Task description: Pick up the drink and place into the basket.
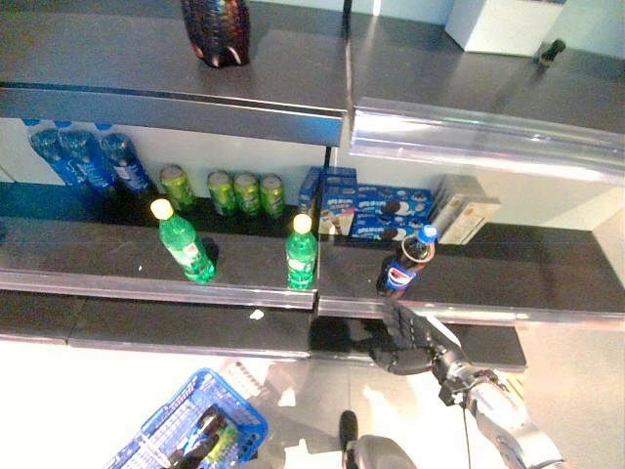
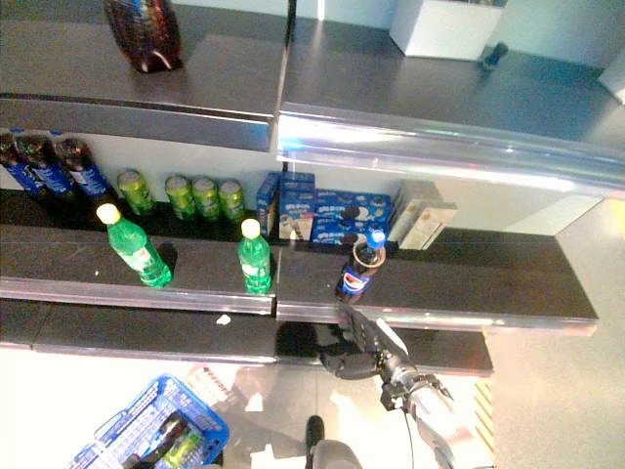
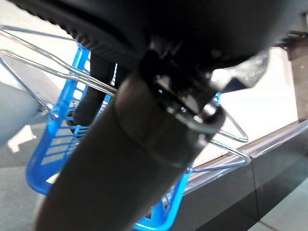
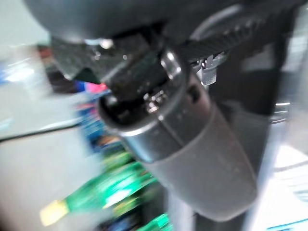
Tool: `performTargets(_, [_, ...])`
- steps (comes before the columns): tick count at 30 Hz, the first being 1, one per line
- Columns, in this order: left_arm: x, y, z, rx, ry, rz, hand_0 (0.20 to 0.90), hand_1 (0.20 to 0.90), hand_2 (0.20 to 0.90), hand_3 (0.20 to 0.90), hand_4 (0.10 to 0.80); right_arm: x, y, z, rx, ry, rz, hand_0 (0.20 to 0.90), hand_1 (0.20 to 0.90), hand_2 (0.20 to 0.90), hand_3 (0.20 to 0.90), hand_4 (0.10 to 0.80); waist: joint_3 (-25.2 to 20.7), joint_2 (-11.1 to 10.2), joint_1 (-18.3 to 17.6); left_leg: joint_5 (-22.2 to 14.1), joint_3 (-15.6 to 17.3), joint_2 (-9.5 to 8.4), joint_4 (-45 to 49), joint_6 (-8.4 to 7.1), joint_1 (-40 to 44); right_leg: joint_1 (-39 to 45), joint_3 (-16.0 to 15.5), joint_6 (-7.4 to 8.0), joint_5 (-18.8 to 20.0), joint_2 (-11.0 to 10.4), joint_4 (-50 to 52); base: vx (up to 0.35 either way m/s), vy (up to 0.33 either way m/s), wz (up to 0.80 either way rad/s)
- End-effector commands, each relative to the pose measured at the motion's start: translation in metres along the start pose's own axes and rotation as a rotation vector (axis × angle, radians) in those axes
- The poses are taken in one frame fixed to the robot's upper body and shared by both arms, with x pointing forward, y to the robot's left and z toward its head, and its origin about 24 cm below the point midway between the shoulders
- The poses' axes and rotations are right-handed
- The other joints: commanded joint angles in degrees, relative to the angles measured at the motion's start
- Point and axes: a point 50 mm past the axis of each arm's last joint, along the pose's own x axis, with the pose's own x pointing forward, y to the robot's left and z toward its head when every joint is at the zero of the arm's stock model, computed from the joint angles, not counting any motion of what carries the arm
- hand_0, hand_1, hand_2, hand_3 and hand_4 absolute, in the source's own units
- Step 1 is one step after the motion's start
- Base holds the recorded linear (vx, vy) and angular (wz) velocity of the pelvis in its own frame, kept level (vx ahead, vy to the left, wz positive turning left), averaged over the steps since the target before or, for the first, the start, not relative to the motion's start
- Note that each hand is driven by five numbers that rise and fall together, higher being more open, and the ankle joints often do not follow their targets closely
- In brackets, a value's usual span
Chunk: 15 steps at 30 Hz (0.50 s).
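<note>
A dark cola bottle with a blue cap (image 1: pixel 405 264) stands at the front edge of the middle shelf (image 1: pixel 146 285). My right hand (image 1: pixel 412 342) is just below and in front of it, apart from it, with fingers straight and thumb out to the side. It is open and empty. Its thumb (image 4: pixel 192 159) shows close up in the right wrist view. The blue basket (image 1: pixel 146 430) hangs low at the left and holds a dark bottle and a green one. My left hand (image 3: pixel 159 29) is shut on its thin wire handles (image 3: pixel 57 62).
Two green bottles (image 1: pixel 186 244) (image 1: pixel 301 252) stand left of the cola bottle. Behind them are green cans (image 1: pixel 239 191), blue-labelled bottles (image 1: pixel 88 161) and blue cookie boxes (image 1: pixel 376 210). The top shelf bears a large dark bottle (image 1: pixel 215 29) and a white box (image 1: pixel 498 24).
</note>
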Motion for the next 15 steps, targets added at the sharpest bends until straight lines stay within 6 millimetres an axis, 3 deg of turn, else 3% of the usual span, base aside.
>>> performTargets(1, [-0.003,-0.017,0.002,-0.08,-0.063,-0.095,0.3,0.3,0.3,0.2,0.1,0.001,-0.009,0.077,-0.056,-0.421,-0.026,0.9,0.9,0.9,0.9,0.8,-2.34,1.18,-1.62,-1.96,-0.88,4.0,1.59,-1.53,3.17,0.36,3.68,3.08,1.34,-2.52,-0.52,0.006,0.066,-0.09])
performTargets(2, [-0.004,-0.017,0.0,-0.08,-0.058,-0.095,0.3,0.3,0.3,0.2,0.1,-0.004,-0.011,0.09,-0.06,-0.495,-0.07,0.9,0.9,0.9,0.9,0.8,-2.71,1.32,-2.01,-2.51,-0.44,3.79,1.56,-1.29,3.63,0.55,4.21,3.35,1.33,-2.71,-0.7,0.004,0.056,-0.05])
performTargets(8, [-0.006,-0.018,-0.008,-0.068,-0.042,-0.1,0.3,0.3,0.3,0.2,0.1,-0.016,-0.017,0.118,-0.098,-0.654,-0.208,0.9,0.9,0.9,0.9,0.8,-3.56,1.71,-2.78,-3.51,0.84,3.81,0.97,-0.78,5.11,1.2,5.26,3.81,1.45,-2.9,-1.47,0.002,0.021,-0.14])
performTargets(15, [-0.006,-0.018,-0.011,-0.065,-0.034,-0.1,0.3,0.3,0.3,0.2,0.1,-0.032,-0.03,0.135,-0.134,-0.79,-0.432,0.9,0.9,0.9,0.9,0.8,-3.4,2.23,-3.23,-4.22,1.66,4.11,1.97,-0.58,5.03,1.08,5.74,3.72,1.02,-2.72,-1.0,-0.013,-0.001,-0.08])
